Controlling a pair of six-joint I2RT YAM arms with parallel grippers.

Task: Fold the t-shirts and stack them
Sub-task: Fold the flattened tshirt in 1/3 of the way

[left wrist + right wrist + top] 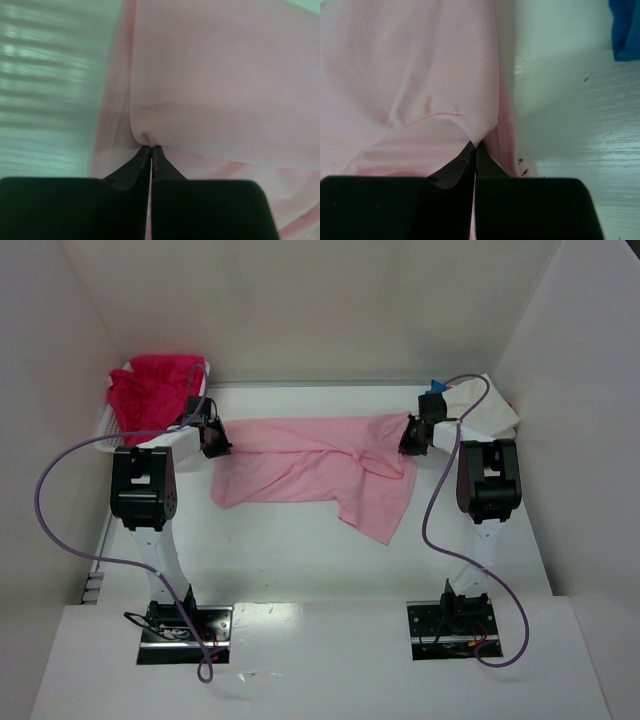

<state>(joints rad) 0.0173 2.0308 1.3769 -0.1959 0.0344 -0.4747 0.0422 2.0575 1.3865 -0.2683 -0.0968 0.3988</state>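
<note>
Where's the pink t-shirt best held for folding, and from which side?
Likely at its two outer side edges, each approached from outside. The pink t-shirt lies stretched widthwise with those hems exposed; the left end effector and right end effector are shut on them.

Both arms stretched forward, wrists tipped down. The left arm had its jaws closed tight on one end of the pink t-shirt; the right arm had its jaws closed tight on the other end.

Top camera high behind the near edge, facing down over the whole table; wrist cameras close on the light pink t-shirt, left and right ends, shared with top.
</note>
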